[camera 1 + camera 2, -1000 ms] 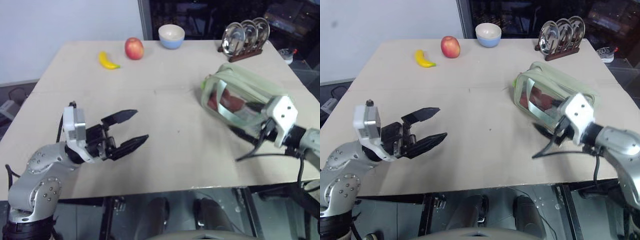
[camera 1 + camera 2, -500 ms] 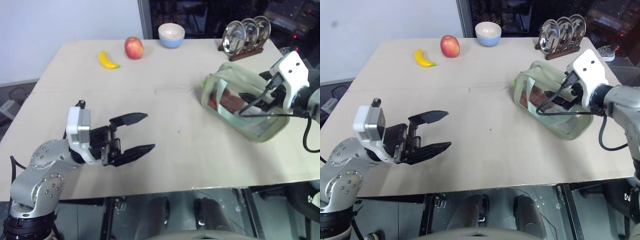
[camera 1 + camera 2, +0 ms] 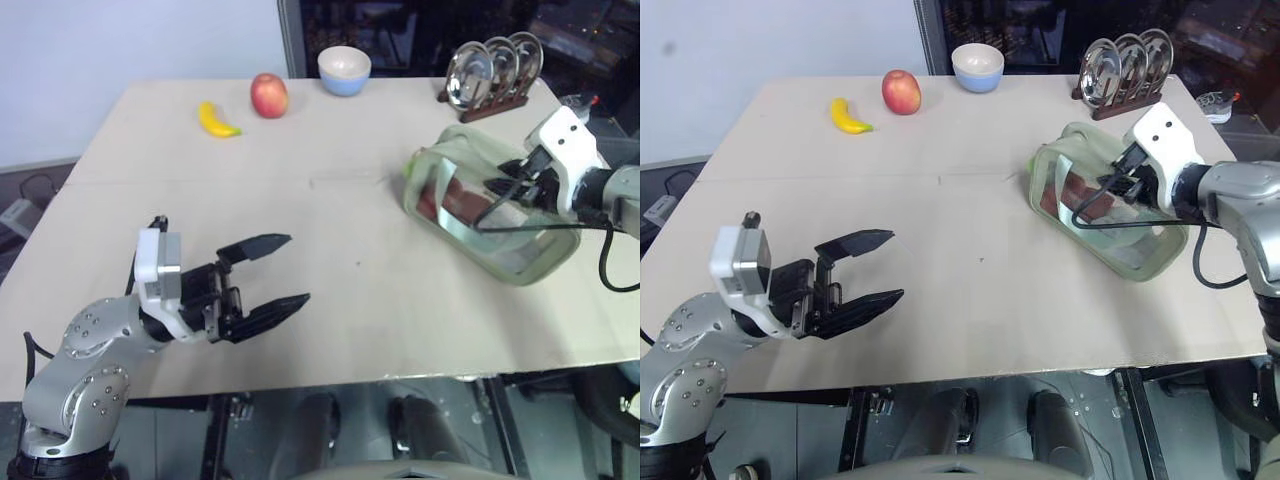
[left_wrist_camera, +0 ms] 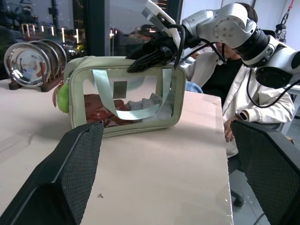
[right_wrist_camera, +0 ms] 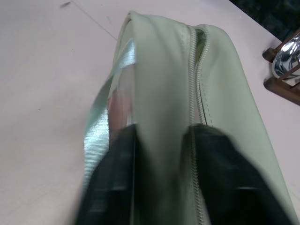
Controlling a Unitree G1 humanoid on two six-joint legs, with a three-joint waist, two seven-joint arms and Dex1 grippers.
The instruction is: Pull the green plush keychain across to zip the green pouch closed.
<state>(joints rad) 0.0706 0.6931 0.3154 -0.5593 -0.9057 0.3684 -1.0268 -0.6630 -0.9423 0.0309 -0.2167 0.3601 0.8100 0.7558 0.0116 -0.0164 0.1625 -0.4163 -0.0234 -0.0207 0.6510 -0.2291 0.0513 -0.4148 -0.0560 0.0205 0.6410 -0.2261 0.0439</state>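
R end effector now up on green pouch top, pinching fabric; L end effector wide open, empty.

The green pouch lay on the table's right side, the green plush keychain hanging at its end.

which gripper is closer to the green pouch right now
Right. The right gripper sits on top of the green pouch, pinching its fabric; the left gripper hangs open, well apart across the table.

Even, soft indoor light on the table, dark background beyond; right wrist view's foreground motion-blurred.
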